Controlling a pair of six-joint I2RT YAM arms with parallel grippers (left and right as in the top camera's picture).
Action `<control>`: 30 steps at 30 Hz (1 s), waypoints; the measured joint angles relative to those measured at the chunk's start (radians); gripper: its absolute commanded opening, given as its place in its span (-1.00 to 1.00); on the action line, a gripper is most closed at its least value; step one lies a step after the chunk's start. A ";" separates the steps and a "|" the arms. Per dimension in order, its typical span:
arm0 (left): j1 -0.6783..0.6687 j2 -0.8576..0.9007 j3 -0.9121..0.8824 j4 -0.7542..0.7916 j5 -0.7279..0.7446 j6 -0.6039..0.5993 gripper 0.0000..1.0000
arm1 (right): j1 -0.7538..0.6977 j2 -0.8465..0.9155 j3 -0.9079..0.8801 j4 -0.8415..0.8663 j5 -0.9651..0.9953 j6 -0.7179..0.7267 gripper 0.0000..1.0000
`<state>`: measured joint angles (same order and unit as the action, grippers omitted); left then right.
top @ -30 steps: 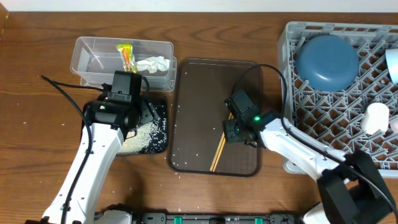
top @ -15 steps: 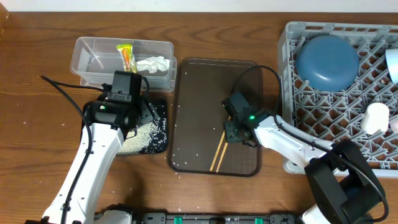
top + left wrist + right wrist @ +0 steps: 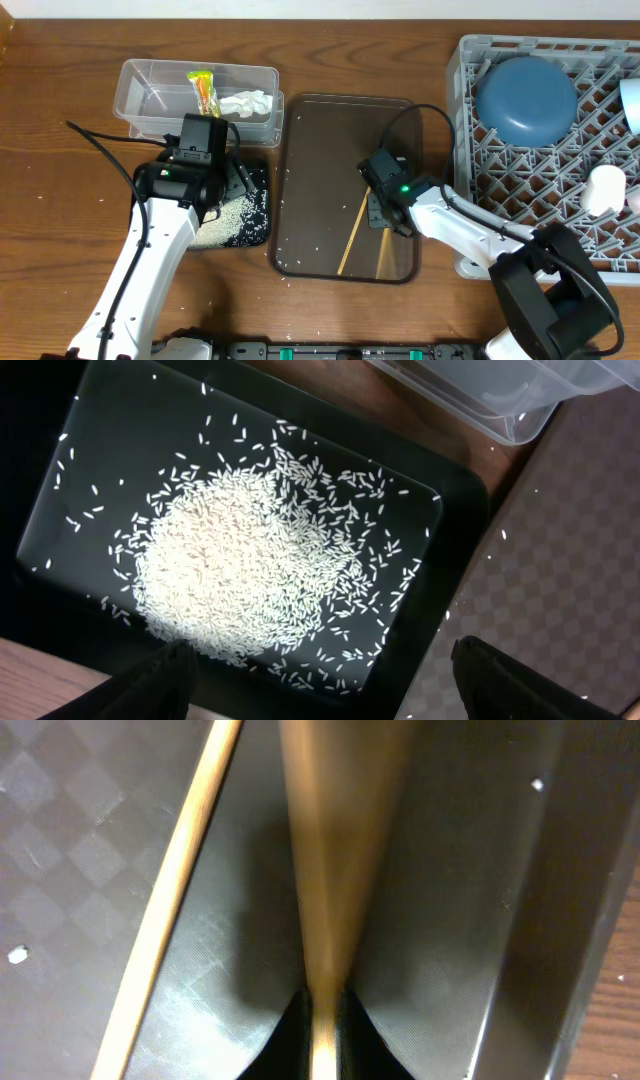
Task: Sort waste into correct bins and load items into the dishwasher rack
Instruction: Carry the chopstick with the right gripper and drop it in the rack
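**Right hand pinches one chopstick on the brown tray**

The step in hand is loading the chopsticks. The right hand [image 3: 322, 1030] is low over the brown tray [image 3: 320, 150], its fingers pressed together on one chopstick [image 3: 330, 870]. That stick runs straight out from the fingertips and looks blurred in the right wrist view. The second chopstick [image 3: 175, 910] lies loose on the tray just beside it, angled slightly away and not touching the fingers.

The rack [image 3: 462, 150] stands to the right of the tray and already holds the dark-blue dish [image 3: 525, 97]. The left hand [image 3: 320, 695] hangs over the black tray [image 3: 120, 420] with its fingers spread wide and nothing between them. A heap of rice [image 3: 240, 570] sits below it. The wrapper [image 3: 203, 90] and tissue [image 3: 245, 102] lie in the clear tub [image 3: 140, 75].

The next move probably calls for a clean lift of the pinched stick, then a carry across to the rack. The grip sits near the middle, but the stick may still swing or slip. The second chopstick would then need its own pickup. A few grains remain scattered on the brown tray.
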<state>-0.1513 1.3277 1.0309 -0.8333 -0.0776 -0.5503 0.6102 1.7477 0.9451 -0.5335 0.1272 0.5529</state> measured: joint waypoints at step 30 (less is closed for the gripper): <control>0.000 0.000 0.000 -0.019 0.000 0.000 0.69 | -0.473 -0.200 0.301 -0.289 -0.029 -0.346 -0.98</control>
<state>-0.1513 1.3277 1.0309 -0.8524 -0.0776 -0.5503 0.1375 1.5475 1.2457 -0.8223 0.0986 0.2070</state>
